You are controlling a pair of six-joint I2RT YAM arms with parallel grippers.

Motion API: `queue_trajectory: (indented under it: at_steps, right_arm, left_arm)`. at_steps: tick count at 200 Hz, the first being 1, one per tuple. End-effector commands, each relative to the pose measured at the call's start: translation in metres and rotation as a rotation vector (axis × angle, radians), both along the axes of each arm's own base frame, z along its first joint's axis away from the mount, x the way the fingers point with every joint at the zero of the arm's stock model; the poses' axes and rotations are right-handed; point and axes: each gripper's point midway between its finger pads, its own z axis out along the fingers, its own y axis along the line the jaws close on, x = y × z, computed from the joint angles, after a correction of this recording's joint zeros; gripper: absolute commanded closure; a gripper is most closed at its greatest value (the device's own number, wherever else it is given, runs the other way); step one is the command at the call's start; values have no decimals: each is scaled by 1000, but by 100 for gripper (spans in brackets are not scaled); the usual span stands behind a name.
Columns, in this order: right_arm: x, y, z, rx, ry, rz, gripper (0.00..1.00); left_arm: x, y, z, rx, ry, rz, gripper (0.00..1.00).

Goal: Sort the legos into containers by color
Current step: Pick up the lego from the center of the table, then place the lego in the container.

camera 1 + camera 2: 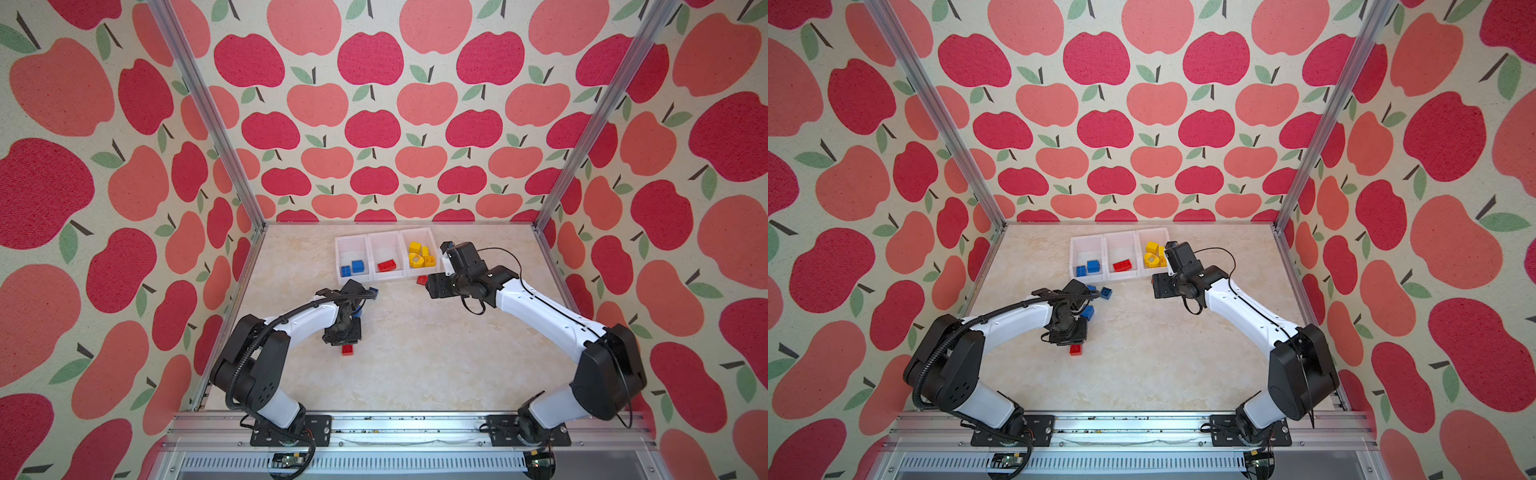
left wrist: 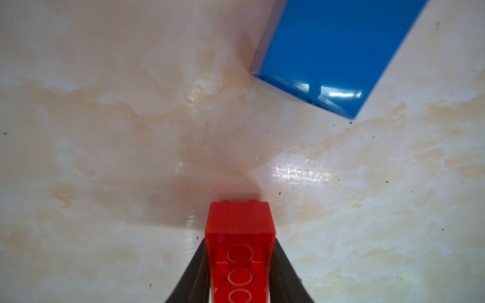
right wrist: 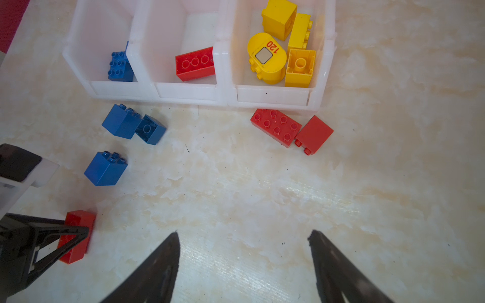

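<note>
- clamping a red brick (image 2: 240, 223) by its long sides: left gripper (image 2: 239, 240), jaws pressed tight; brick low on the table (image 2: 105, 131), hollow underside toward the wrist camera.
- right gripper (image 3: 244, 236) hangs over bare table, jaws released and spread wide.
- containers (image 3: 187, 90) toward the back: sorted blues (image 3: 119, 67), one sorted red (image 3: 195, 64), sorted yellows (image 3: 267, 59), one colour per bin.
- loose: three blue bricks (image 3: 106, 169) before the blue bin; two red bricks (image 3: 275, 127) touching, just before the yellow bin.
</note>
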Motion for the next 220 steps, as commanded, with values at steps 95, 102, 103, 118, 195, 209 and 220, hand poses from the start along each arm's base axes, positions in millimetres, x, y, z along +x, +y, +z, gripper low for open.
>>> queue_trajectory:
  at_steps: [95,102,103,118,195,209,220]
  right_arm:
    - [-7,-13,8,12,-13,-36,20]
    - [-8,-14,7,13,-11,-40,20]
    - [-8,-14,7,13,-11,-39,20]
    - [-10,-16,7,20,-10,-45,20]
    - [-23,-27,0,33,9,-80,20]
    - [-25,-29,0,33,9,-87,20]
    - [-27,-31,1,34,6,-91,20]
  left_arm:
    - [41,-12,93,-28,-265,-17,73]
    - [48,-17,100,-40,-291,-24,73]
    - [49,-18,100,-41,-294,-26,73]
    - [68,-28,115,-63,-354,-48,73]
    - [182,-90,168,-153,-574,-174,73]
    - [197,-99,167,-158,-582,-196,73]
    - [208,-103,164,-159,-586,-209,73]
